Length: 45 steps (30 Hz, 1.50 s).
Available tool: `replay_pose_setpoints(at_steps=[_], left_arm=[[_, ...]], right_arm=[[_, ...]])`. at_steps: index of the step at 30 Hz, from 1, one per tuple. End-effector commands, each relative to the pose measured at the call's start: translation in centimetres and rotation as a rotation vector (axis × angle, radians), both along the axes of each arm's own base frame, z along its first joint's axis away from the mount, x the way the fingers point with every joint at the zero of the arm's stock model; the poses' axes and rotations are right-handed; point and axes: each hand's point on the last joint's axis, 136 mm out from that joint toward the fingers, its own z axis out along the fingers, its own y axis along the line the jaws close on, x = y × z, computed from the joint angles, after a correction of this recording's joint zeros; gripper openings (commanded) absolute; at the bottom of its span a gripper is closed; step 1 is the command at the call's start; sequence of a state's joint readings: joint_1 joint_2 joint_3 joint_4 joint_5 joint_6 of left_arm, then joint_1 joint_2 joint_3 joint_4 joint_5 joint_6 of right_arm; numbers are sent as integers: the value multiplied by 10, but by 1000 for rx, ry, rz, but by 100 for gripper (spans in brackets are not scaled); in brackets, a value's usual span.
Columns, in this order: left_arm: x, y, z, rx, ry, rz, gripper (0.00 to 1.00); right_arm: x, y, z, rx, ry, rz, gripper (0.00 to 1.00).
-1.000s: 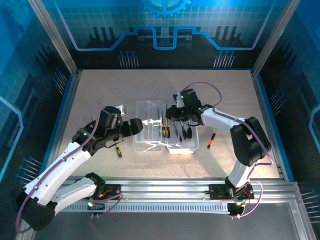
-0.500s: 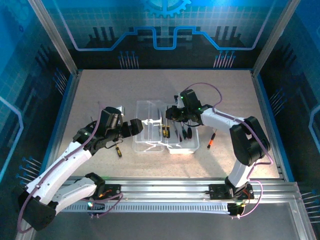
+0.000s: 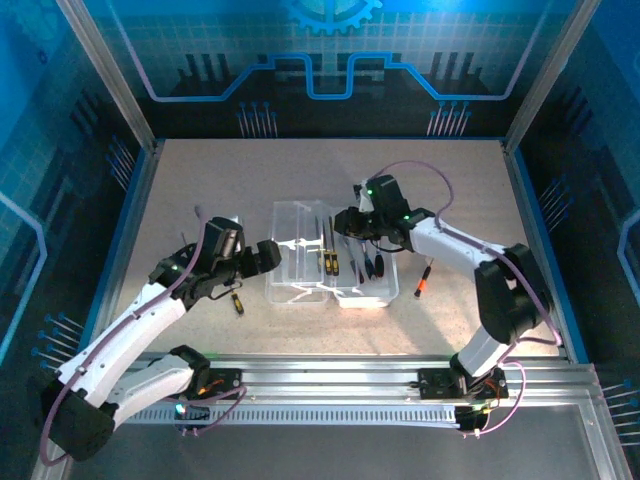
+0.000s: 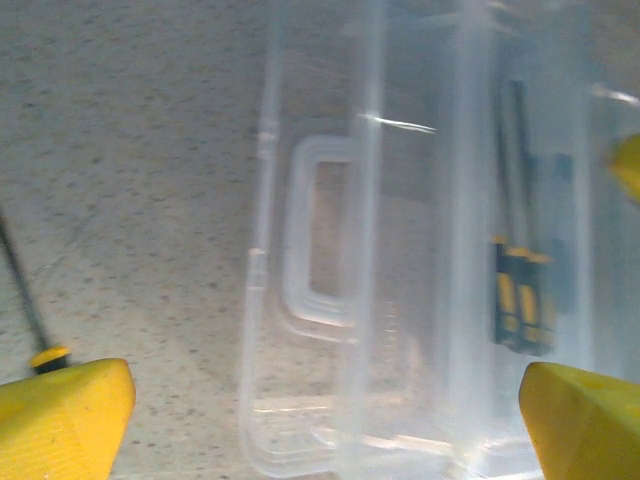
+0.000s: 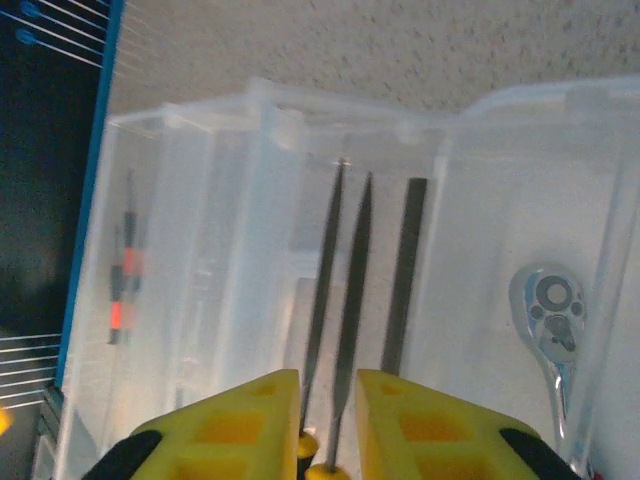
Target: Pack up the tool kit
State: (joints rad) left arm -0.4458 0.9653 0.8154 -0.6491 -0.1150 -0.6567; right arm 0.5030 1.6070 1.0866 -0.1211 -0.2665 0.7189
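The clear plastic case (image 3: 365, 285) lies open mid-table, its lid (image 3: 298, 262) flat to the left. Two black-and-yellow screwdrivers (image 3: 328, 262) lie inside near the hinge. My left gripper (image 3: 270, 255) hovers at the lid's left edge, open wide, with the lid handle (image 4: 318, 240) and bare plastic between its yellow fingers (image 4: 62, 415). My right gripper (image 5: 330, 420) hangs over the case base, its fingers slightly apart and empty above a screwdriver (image 5: 348, 300) whose thin shaft and yellow collar show in the gap. A second shaft runs beside the left finger.
One loose black-and-yellow screwdriver (image 3: 237, 303) lies on the table left of the lid, and an orange one (image 3: 422, 280) lies right of the case. A chrome ratchet head (image 5: 548, 310) rests in the case base. Blue walls ring the table.
My left gripper has drawn back a little to the left, away from the lid. The right arm's elbow has swung out to the right while its gripper stayed over the case.
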Motion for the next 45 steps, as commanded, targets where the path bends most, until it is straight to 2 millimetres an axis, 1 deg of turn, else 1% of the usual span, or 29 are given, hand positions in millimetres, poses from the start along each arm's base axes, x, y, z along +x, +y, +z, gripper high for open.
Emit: replay_pose_setpoints(at_steps=[1, 4, 6, 9, 11, 13, 14, 15, 17, 20, 21, 24, 25, 26, 30, 32, 34, 39, 45], left_arm=[[-6, 28, -26, 74, 81, 108, 97], [-9, 38, -43, 69, 148, 164, 95], [-14, 42, -55, 85, 195, 184, 94], [-23, 46, -71, 106, 258, 201, 92], [-28, 47, -82, 108, 287, 209, 92], [-35, 49, -96, 103, 326, 238, 91], [-38, 50, -102, 107, 344, 249, 90], [-40, 51, -109, 110, 358, 260, 90], [-43, 52, -119, 114, 386, 269, 88], [-44, 52, -133, 136, 429, 274, 82], [-43, 52, -137, 141, 439, 273, 77], [-41, 50, -150, 158, 478, 262, 60], [-42, 51, -154, 171, 495, 263, 56], [-42, 53, -157, 187, 506, 270, 54], [-43, 59, -160, 232, 518, 272, 35], [-44, 60, -160, 236, 522, 267, 32], [-44, 58, -160, 232, 524, 248, 26], [-44, 57, -158, 224, 507, 238, 19], [-42, 57, -149, 214, 459, 227, 18]], right_arm=[[-10, -12, 35, 5, -91, -6, 24], [-22, -20, 54, 15, -145, -11, 26], [-30, -26, 60, 23, -168, -15, 28], [-42, -32, 64, 32, -186, -14, 29], [-49, -35, 61, 34, -184, -6, 31], [-57, -37, 56, 32, -176, 8, 33], [-59, -39, 52, 26, -168, 9, 33], [-64, -41, 44, 17, -153, 10, 33], [-66, -44, 40, 19, -150, 4, 34], [-68, -45, 41, 27, -152, 8, 34], [-69, -46, 41, 28, -152, 9, 34], [-70, -46, 43, 30, -155, 10, 34], [-70, -46, 43, 32, -154, 11, 34], [-70, -46, 44, 33, -152, 14, 34], [-71, -47, 45, 38, -153, 10, 34], [-70, -48, 45, 42, -154, 0, 33], [-70, -47, 46, 52, -154, 2, 33], [-70, -46, 49, 59, -154, 2, 33], [-71, -46, 51, 62, -156, 3, 33]])
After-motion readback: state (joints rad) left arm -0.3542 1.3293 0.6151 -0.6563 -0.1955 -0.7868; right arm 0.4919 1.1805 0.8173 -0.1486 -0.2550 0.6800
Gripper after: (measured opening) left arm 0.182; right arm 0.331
